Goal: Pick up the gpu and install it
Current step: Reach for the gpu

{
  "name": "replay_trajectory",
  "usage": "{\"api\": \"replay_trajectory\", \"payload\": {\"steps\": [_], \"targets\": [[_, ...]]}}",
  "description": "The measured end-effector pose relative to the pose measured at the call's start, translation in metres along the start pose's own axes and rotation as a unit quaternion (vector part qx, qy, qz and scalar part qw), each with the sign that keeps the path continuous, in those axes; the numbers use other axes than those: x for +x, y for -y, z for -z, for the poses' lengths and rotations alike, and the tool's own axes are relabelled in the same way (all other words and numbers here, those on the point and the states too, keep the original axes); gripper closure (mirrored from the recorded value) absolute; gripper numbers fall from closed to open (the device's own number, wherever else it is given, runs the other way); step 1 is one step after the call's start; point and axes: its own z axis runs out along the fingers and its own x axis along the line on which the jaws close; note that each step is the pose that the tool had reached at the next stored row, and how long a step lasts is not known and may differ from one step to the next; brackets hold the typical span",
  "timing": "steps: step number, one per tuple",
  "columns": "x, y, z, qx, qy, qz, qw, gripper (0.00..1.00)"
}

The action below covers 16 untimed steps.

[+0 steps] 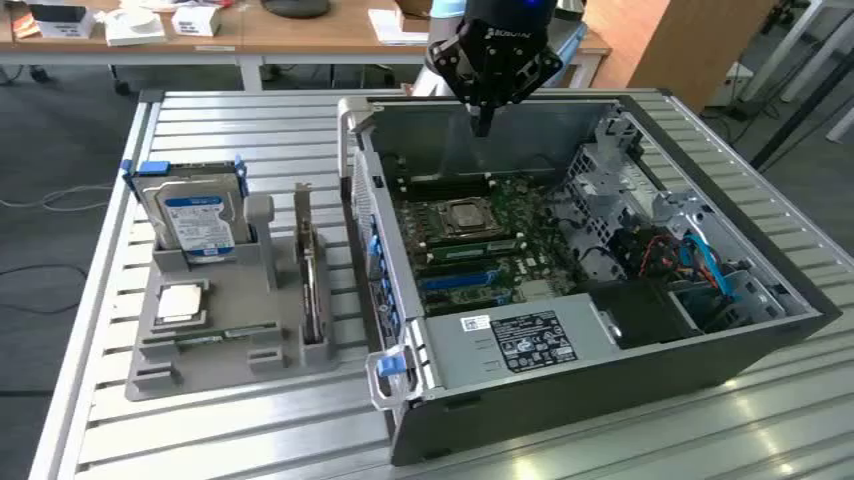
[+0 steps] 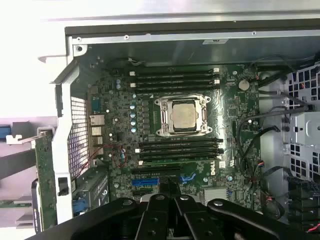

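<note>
1. Exterior view: the gripper is hovering over the far end of the open computer case, fingers pressed together, gripping nothing. The gpu is standing on edge in the grey holder, near the hard drive.
2. Wrist view: the closed gripper is hanging above the motherboard sitting inside the case.
</note>
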Motion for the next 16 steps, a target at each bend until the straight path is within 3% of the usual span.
{"api": "replay_trajectory", "payload": {"steps": [16], "targets": [[0.0050,0.0004,-0.0002,0.0001,-0.0001,0.000,1.0000,0.89]]}}
